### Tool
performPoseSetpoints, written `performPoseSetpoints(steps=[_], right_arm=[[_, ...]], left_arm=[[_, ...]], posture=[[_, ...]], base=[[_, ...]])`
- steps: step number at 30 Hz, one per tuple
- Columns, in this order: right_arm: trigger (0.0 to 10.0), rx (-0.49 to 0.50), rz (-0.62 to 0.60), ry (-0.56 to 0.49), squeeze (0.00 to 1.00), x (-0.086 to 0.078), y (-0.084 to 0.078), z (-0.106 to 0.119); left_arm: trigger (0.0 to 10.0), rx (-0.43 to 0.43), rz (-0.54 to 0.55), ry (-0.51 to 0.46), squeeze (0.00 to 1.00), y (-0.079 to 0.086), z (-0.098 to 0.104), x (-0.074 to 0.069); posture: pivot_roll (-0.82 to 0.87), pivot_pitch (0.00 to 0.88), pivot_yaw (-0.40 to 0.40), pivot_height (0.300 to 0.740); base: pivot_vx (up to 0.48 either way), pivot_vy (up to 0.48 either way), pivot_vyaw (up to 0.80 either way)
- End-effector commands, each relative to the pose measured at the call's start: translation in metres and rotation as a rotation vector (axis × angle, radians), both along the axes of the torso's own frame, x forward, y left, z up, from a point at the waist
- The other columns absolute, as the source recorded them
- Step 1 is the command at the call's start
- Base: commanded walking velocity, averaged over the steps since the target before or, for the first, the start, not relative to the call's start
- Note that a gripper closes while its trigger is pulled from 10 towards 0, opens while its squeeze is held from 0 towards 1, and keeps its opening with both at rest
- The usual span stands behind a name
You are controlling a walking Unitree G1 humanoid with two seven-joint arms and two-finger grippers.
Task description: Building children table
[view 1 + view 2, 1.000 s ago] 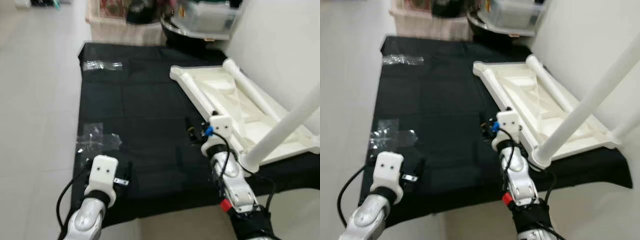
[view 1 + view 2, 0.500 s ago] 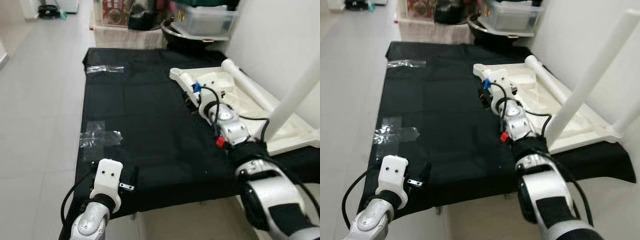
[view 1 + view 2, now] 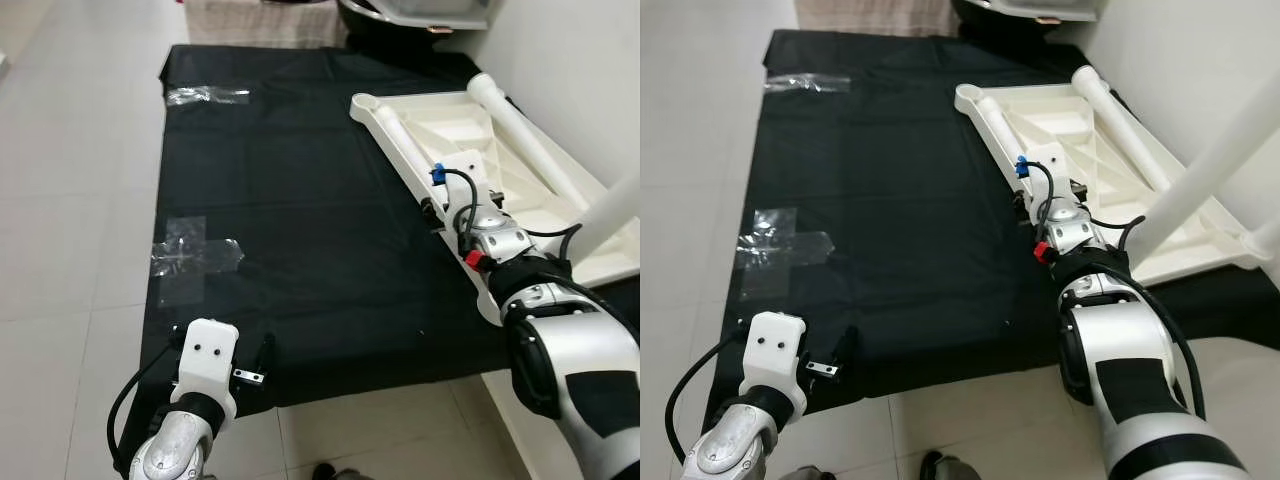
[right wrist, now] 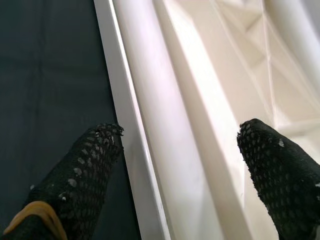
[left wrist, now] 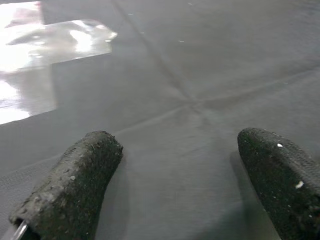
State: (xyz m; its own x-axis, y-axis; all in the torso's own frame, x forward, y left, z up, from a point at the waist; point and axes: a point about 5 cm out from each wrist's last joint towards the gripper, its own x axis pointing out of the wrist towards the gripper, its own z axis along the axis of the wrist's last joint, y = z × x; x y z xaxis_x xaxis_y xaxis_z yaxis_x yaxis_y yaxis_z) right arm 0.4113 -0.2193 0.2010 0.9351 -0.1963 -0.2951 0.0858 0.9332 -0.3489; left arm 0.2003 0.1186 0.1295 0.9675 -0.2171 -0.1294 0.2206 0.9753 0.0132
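From the head views, the upturned white table top [image 3: 470,150] lies on the black cloth [image 3: 290,230] by the wall, our right gripper [image 4: 182,165] over its near rail. Its wrist view shows fingers [image 4: 85,170] spread astride that rail; we should centre before closing. Our left gripper [image 5: 177,185] hovers released over cloth.

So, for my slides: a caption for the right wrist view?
Right gripper, jaws open, straddling the long edge rail of the upturned white children's table on the black cloth.
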Motion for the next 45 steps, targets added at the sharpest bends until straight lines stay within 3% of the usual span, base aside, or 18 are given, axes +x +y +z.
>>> performPoseSetpoints(steps=[1,4,13,34,45], right_arm=[[10.0,0.019,0.007,0.066,0.0,-0.004,-0.006,-0.01],[10.0,0.029,0.059,0.132,0.0,-0.008,-0.007,-0.021],[10.0,0.044,0.072,0.08,0.0,-0.005,-0.007,-0.012],[10.0,0.029,0.246,0.154,0.0,-0.003,0.009,-0.013],[10.0,0.027,0.315,0.298,0.0,-0.01,0.011,-0.027]], left_arm=[[10.0,-0.002,-0.009,0.039,0.0,-0.001,-0.005,-0.004],[10.0,-0.003,-0.006,0.044,0.0,-0.001,-0.005,-0.005],[10.0,-0.005,-0.014,0.058,0.0,-0.002,-0.007,-0.009],[10.0,-0.017,-0.009,0.062,0.0,-0.004,-0.006,-0.007],[10.0,-0.024,-0.006,0.054,0.0,-0.004,-0.005,-0.006]], posture=[[0.11,0.225,-0.14,0.74],[0.12,0.222,-0.146,0.74],[0.11,0.187,-0.148,0.74],[0.1,0.206,-0.159,0.74],[0.09,0.211,-0.16,0.74]], base=[[0.0,0.0,0.0],[0.0,0.0,0.0],[0.0,0.0,0.0],[0.0,0.0,0.0],[0.0,0.0,0.0]])
